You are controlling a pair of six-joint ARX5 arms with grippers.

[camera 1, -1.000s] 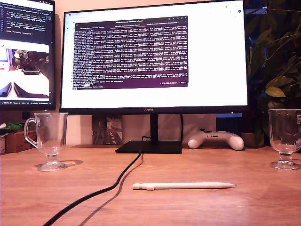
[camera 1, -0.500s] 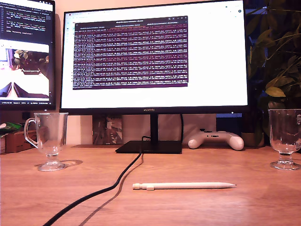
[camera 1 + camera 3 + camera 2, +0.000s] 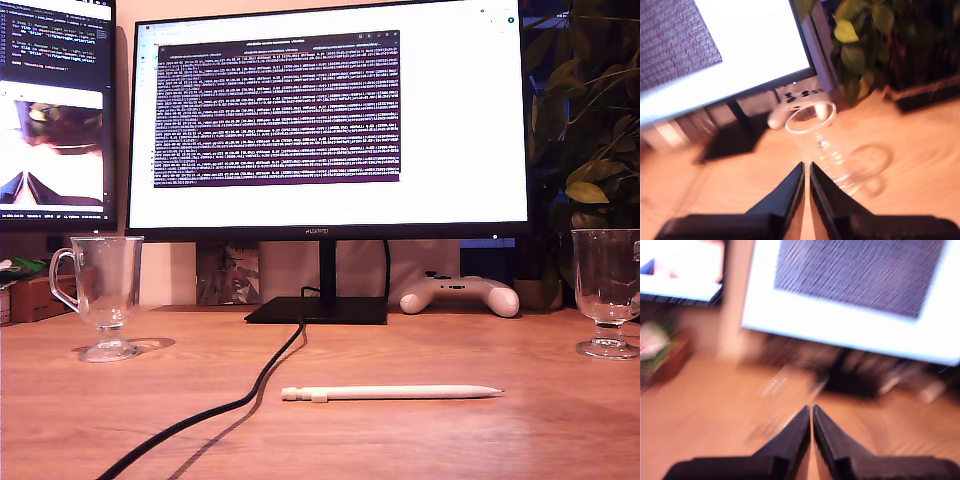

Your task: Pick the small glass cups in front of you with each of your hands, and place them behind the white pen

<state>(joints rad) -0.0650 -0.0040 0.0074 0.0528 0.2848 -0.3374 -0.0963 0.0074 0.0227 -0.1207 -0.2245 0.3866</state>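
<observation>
Both glass cups, one (image 3: 100, 297) lower left, one (image 3: 607, 292) far right in the exterior view, sit untouched; first gripper (image 3: 811, 410) and second gripper (image 3: 806, 166) are pinched closed, holding nothing.

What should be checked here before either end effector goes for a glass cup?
1. Both cups upright on the desk: ok. One cup stands at the exterior view's left, the other cup at its right.
2. Pen lying flat with bare desk behind it: ok.
3. My first end effector open for a grasp: not ok, its fingers nearly touch.
4. My second end effector open: not ok, same narrow slit.
5. Second end effector lined up with a cup: ok, roughly, cup just ahead.
6. First end effector lined up with a cup: cannot tell, view too blurred.
</observation>
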